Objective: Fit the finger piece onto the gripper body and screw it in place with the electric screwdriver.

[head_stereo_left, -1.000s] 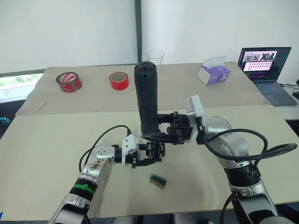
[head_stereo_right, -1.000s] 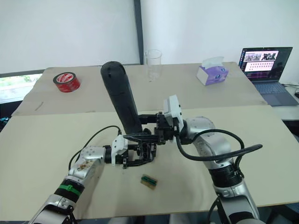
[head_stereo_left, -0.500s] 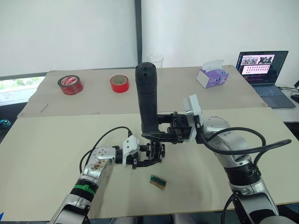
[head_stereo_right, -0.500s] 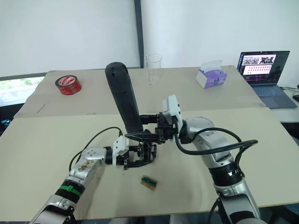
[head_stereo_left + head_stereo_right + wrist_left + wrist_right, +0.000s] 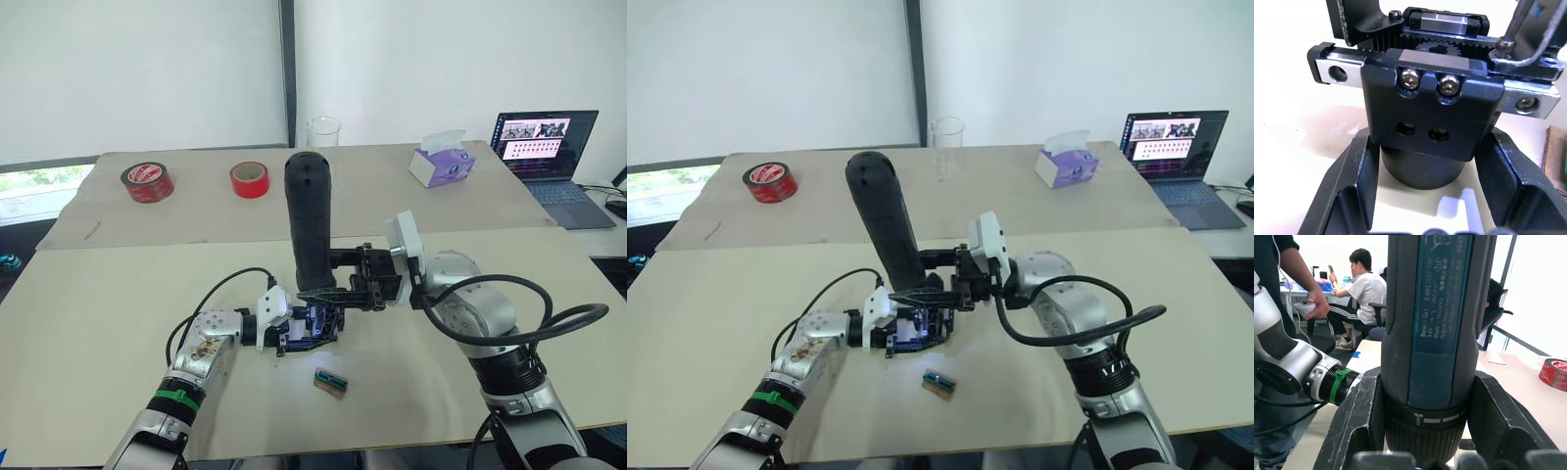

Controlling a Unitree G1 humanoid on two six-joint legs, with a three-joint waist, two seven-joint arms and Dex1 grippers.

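Lowered a little since a moment earlier, the electric screwdriver (image 5: 310,225), stiff and top-heavy, stood clamped low in the right gripper (image 5: 338,286), its bit on the gripper body (image 5: 1430,117) pinched by the left gripper (image 5: 306,329) below.

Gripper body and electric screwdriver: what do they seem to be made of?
Gripper body: probably black anodised metal with a matte finish; machined edges, bare silvery rail ends and steel socket screws suggest it. Electric screwdriver: likely moulded plastic, dark and slightly glossy, with a printed teal label and a ribbed collar; its thin bit looks like bare steel where the left wrist view shows it.
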